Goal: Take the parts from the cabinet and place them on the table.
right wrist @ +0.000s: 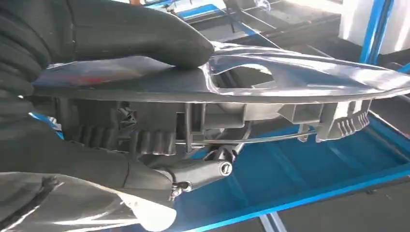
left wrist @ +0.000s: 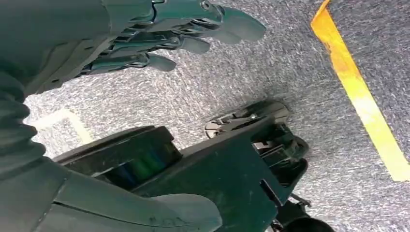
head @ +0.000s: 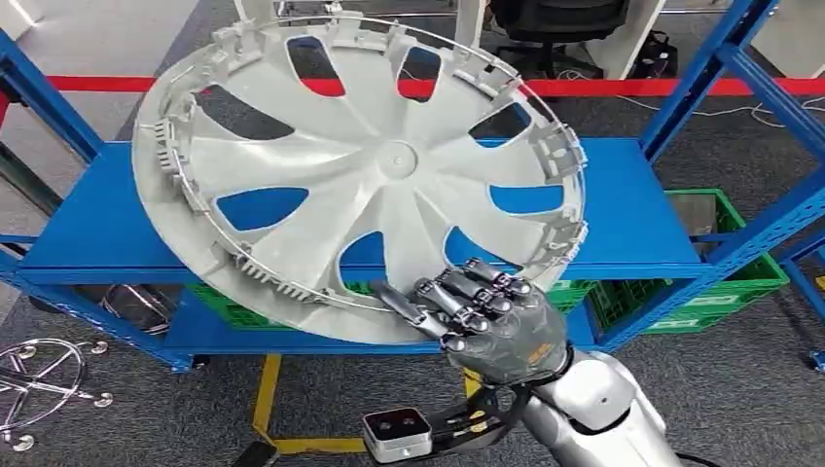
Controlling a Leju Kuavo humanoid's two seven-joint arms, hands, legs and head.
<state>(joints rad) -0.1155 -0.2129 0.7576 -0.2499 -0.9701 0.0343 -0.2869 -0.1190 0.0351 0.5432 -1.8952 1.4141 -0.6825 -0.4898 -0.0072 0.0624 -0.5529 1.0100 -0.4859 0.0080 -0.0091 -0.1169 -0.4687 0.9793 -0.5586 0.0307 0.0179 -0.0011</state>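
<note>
A large silver wheel cover [head: 370, 175] with spoke openings is tilted up in front of the blue shelf [head: 107, 233], its inner side facing me. My right hand [head: 486, 321] grips its lower rim, fingers over the inner edge. In the right wrist view the thumb presses on the shiny outer face of the wheel cover [right wrist: 300, 72] and the fingers [right wrist: 193, 171] curl under the ribbed rim. My left hand [left wrist: 164, 34] hangs over grey carpet with its fingers apart and nothing in it.
Blue rack uprights [head: 720, 68] flank the shelf at right and left. Green crates [head: 720, 272] sit on the lower level. A chrome chair base [head: 39, 379] lies on the floor at left. Yellow floor tape [head: 265, 399] runs below, red tape [head: 88, 84] behind.
</note>
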